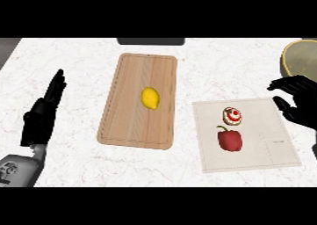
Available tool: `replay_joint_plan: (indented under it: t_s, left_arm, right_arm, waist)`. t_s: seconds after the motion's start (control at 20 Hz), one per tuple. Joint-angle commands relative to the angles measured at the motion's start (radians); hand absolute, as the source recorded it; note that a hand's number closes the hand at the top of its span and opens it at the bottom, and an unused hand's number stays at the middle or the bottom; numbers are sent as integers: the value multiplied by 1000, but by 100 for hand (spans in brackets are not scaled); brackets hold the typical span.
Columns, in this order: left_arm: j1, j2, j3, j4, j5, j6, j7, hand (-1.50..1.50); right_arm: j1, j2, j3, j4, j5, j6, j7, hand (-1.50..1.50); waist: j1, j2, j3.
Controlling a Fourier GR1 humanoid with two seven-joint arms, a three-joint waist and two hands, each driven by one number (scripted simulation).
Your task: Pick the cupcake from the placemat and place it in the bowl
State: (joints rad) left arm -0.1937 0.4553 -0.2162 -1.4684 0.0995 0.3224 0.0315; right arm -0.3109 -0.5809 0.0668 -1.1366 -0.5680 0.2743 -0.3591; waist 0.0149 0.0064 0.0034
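While our right hand (302, 104) hovers with fingers loosely spread and holding nothing over the right edge of the placemat (251, 151), the cupcake (232, 115) sits on that mat's upper part, just above a red bell pepper (230, 140). We see the bowl (304, 59) at the desk's (70, 57) far right, beyond the hand. Our left hand (45, 110) rests open at the left. A lemon (150, 97) lies on the wooden cutting board (138, 127).
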Motion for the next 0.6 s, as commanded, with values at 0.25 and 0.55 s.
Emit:
replay_joint_plan:
  t_s: [0.25, 0.55]
  left_arm:
    - [-84, -4, 26, -50, -14, 19, 88, 0]
    - [-90, -26, 25, -58, -40, 40, 111, 0]
  right_arm:
    - [-88, -137, -41, 287, 209, 262, -419, -150]
    - [-150, -258, 58, 283, 396, 265, -398, -150]
  waist:
    - [15, 3, 0]
    - [7, 1, -2]
